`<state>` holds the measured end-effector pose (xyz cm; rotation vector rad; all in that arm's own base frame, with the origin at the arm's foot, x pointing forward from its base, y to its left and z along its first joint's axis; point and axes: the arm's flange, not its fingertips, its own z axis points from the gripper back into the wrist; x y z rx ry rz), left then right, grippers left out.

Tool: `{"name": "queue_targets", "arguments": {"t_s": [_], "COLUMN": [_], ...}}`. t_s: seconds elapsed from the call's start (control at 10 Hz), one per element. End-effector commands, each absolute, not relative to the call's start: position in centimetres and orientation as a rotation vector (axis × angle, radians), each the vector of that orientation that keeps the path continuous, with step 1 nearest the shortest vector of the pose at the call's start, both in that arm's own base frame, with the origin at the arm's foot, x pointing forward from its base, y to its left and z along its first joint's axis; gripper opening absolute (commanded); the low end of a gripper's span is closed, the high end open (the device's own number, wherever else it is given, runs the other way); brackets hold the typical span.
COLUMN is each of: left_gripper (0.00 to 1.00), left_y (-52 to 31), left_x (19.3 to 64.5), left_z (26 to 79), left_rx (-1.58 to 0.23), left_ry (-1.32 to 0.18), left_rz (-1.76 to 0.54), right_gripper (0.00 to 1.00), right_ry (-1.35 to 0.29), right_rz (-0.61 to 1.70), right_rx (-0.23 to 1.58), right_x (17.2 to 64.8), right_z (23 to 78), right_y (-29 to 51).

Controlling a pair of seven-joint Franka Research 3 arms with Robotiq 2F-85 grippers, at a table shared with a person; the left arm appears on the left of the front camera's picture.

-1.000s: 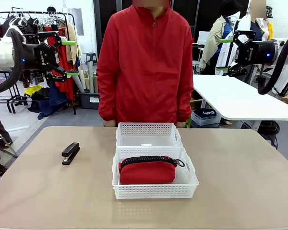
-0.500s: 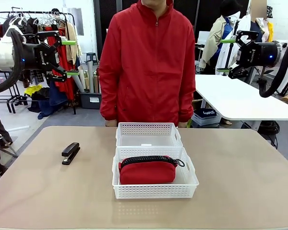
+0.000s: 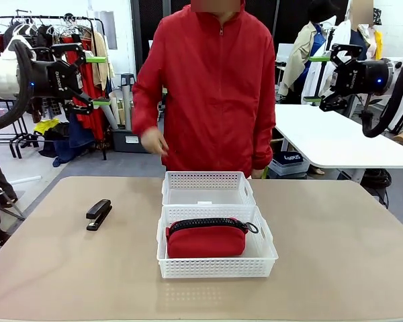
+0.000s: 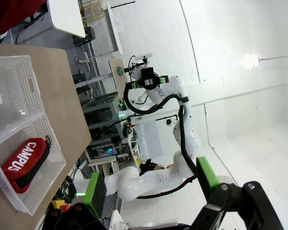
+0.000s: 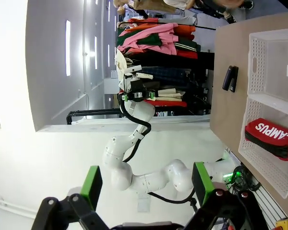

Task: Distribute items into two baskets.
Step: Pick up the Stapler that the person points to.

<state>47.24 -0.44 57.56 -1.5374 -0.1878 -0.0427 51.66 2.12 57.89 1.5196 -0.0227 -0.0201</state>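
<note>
1. Front view: we saw the left gripper [image 3: 99,81] held high at the picture's left, its green pads apart with nothing between them. The right gripper [image 3: 314,78] was just as high at the right, also spread and empty.
2. In the same view the red pouch [image 3: 207,239] lay inside the nearer basket [image 3: 217,270]. The farther basket [image 3: 205,180], touching it end to end, held nothing. The black stapler [image 3: 99,214] lay on the surface [image 3: 336,235], well apart from both baskets on the robot's left. The person's hand [image 3: 153,142] was raised above the far edge.
3. Left wrist view: the gripper's two pads rose wide apart from the bottom edge. Beyond them we saw the pouch [image 4: 26,161], printed CAMPUS, in its basket beside the empty one.
4. Right wrist view: again the pads stood apart and empty. The stapler [image 5: 230,78] lay on the bare surface beside the empty basket [image 5: 253,62].
5. We judged the stapler to be the item left to place, and the empty basket its likely home.
6. We thought the left gripper should take it:
   - come straight down and close across the narrow body near its middle;
   - lift it clear of the lattice wall and let go low inside;
   - keep away from the person's raised hand throughout.
</note>
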Motion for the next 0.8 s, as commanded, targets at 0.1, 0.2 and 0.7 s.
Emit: {"name": "queue_targets", "arguments": {"t_s": [0.1,0.2,0.7], "left_gripper": [1.00,1.00,1.00], "left_y": [-0.5,-0.5,-0.5], "left_x": [47.2,47.2,47.2], "left_z": [57.7,57.7,57.7], "left_rx": [-1.537,-1.537,-1.537], "left_ry": [-0.189,-0.189,-0.189], "left_rz": [-0.046,-0.046,-0.046], "right_gripper": [1.00,1.00,1.00], "right_ry": [-0.023,0.021,0.012], "right_rz": [-0.020,-0.035,-0.029], "right_rx": [1.520,1.497,1.489], "right_x": [51.7,51.5,51.8], "right_z": [57.9,57.7,57.0], "right_y": [2.1,2.1,2.2]}}
